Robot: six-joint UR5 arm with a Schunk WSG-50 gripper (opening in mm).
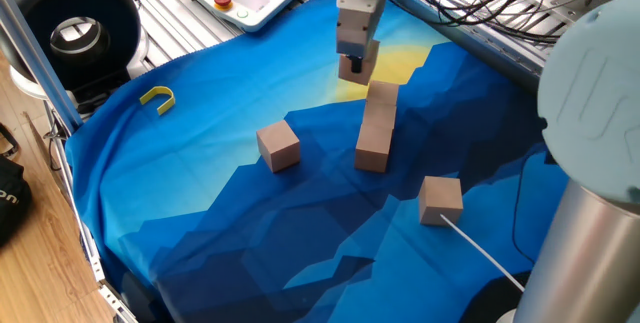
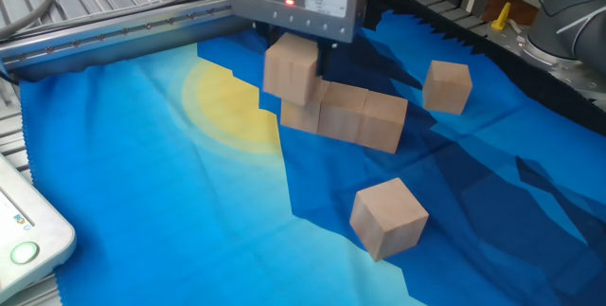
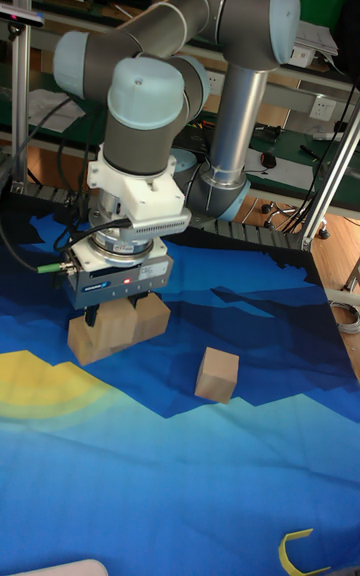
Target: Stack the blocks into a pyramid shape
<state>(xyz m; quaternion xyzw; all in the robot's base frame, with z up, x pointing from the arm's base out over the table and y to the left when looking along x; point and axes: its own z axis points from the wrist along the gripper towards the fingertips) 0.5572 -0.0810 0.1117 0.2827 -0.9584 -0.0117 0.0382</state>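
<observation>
A: Gripper [image 2: 295, 60] is clamped on a wooden block [image 2: 290, 69], held in the air just above the end of the row by the yellow patch.

B: And the row of three blocks [image 2: 346, 116]?

A: Flat on the blue cloth [image 2: 170, 202], touching side by side, right beside the yellow patch [image 2: 227, 107].

B: Loose ones?

A: One block [image 2: 387, 216] sits apart on one side of the row, another block [image 2: 447, 86] apart on the other side. The yellow U-shaped piece [image 1: 158, 98] lies well away, near the cloth's edge.

Gripper [image 2: 295, 43] body cut by top edge — one fingertip visible against held block's side.
</observation>
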